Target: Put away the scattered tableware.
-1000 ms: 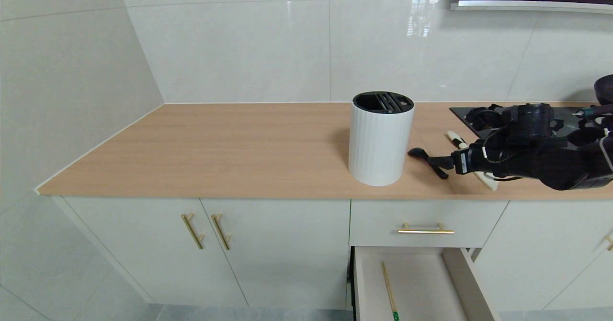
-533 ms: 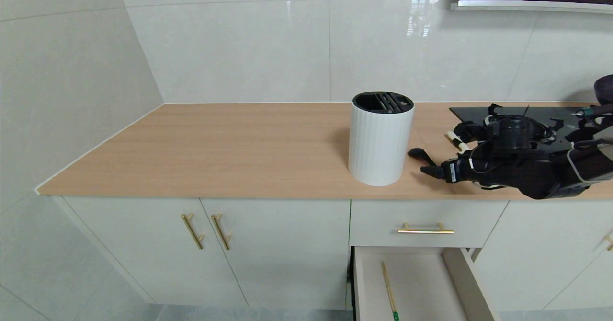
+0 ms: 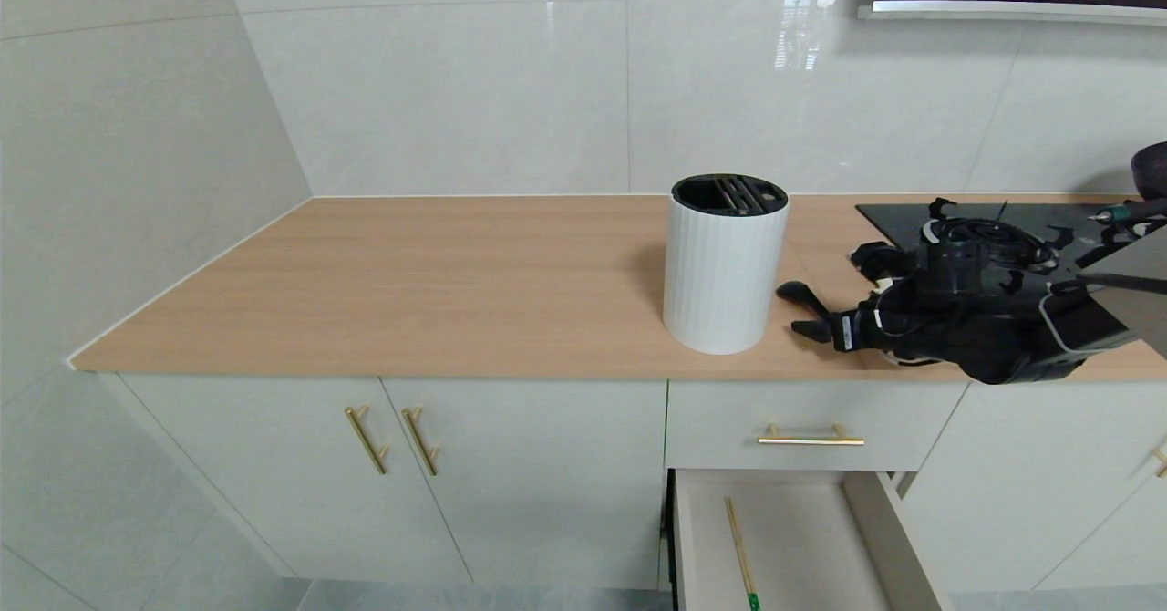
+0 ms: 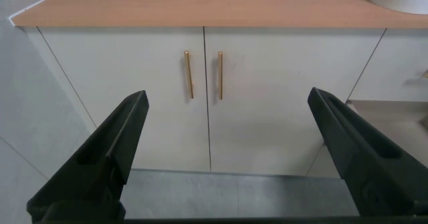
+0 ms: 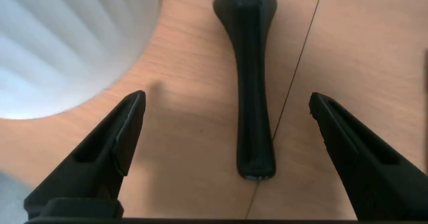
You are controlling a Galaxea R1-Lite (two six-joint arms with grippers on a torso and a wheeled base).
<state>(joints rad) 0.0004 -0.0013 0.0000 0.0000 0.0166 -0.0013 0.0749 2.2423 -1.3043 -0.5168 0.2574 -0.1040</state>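
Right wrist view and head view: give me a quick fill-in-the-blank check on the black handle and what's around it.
1. The right gripper has its jaws ____, one to each side of the black handle.
2. The black handle lies flat on the ____, beside the white ribbed holder.
3. In the pulled-out drawer below lie the ____.
Missing words: open; countertop; chopsticks.

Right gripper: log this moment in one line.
right gripper: open, over utensil | utensil: lying on counter by holder | left gripper: open, facing cabinet doors | drawer: open, chopsticks inside
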